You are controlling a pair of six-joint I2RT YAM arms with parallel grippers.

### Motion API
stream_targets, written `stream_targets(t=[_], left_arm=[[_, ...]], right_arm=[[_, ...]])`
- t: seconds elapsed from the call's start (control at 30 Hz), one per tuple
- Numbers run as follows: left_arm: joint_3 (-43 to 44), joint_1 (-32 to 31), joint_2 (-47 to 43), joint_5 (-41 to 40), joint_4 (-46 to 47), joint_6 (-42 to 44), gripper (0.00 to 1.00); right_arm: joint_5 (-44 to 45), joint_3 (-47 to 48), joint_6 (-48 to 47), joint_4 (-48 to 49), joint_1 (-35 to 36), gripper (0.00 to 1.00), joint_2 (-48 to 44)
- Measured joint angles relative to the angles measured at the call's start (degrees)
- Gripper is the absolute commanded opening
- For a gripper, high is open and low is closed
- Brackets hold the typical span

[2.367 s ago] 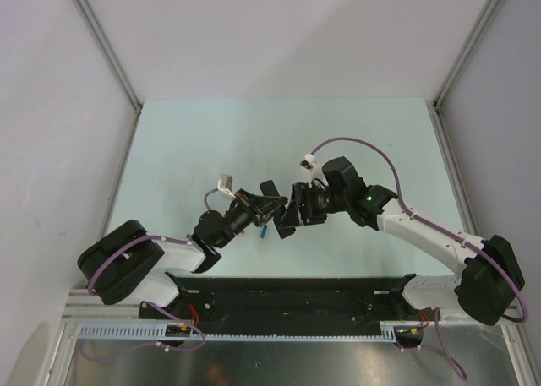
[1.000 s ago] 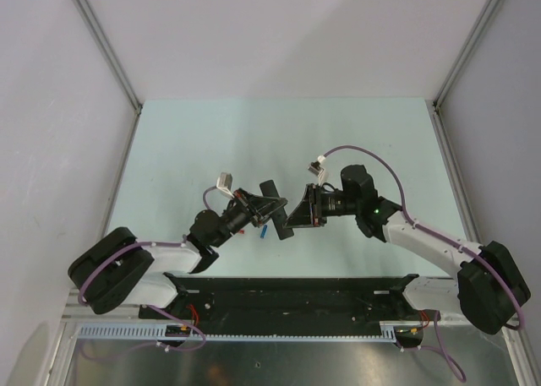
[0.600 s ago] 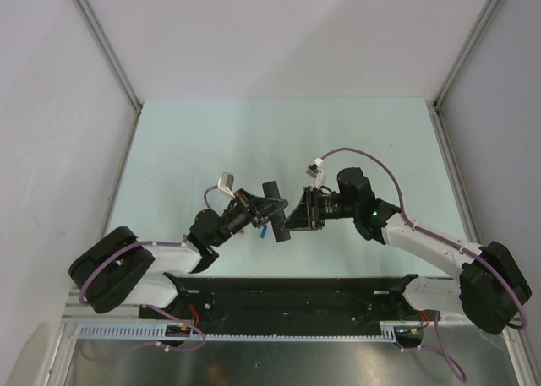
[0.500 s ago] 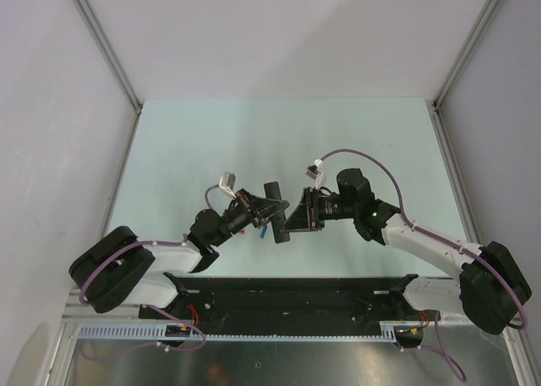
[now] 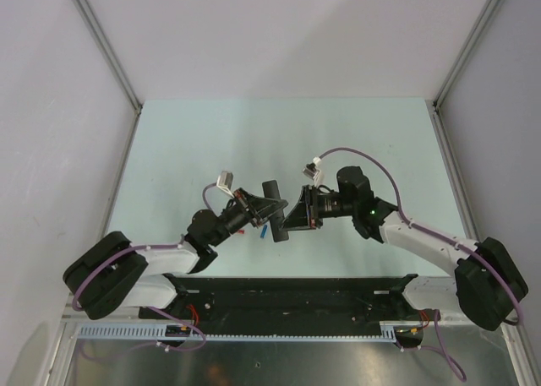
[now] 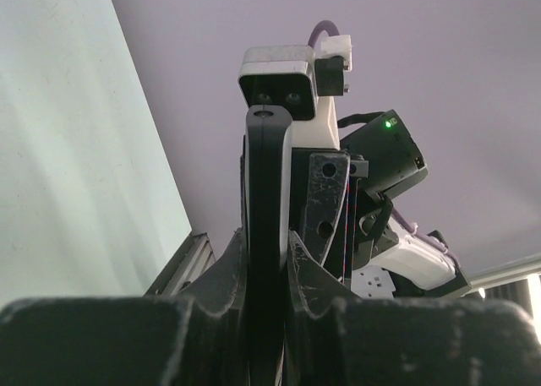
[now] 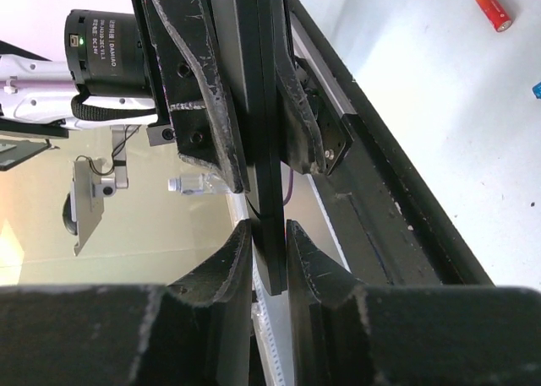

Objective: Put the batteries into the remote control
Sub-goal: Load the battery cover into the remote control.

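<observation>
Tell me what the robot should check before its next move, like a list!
1. Grip of the left gripper on the remote control: ok, shut on it.
2. Grip of the right gripper on the remote control: ok, shut on it too.
3. The remote control held up off the table: ok.
4. Which way the battery recess faces: cannot tell, only a thin edge shows.
5. A gripper free to fetch the blue battery lying on the table: not ok, both are busy.

Slim black remote control (image 6: pixel 268 234) is aloft, edge-on; a blue battery (image 5: pixel 264 231) lies nearby.
</observation>
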Motion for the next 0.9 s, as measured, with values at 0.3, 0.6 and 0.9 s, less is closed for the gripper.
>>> stream_targets(t=[0.3, 0.6, 0.9], left_arm=[[0.0, 0.0, -0.1, -2.4, 0.3, -0.1, 0.0], [-0.9, 0.0, -0.4, -4.7, 1.2, -0.1, 0.0], [-1.8, 0.5, -1.1, -0.8, 1.5, -0.7, 0.0]], right_arm=[[-2.3, 2.1, 0.6, 0.2, -1.7, 0.0, 2.5], [-3.6, 4.4, 0.6, -1.0, -2.1, 0.0, 4.8], [-0.7, 5.7, -1.0, -3.0, -3.0, 0.52, 4.0]])
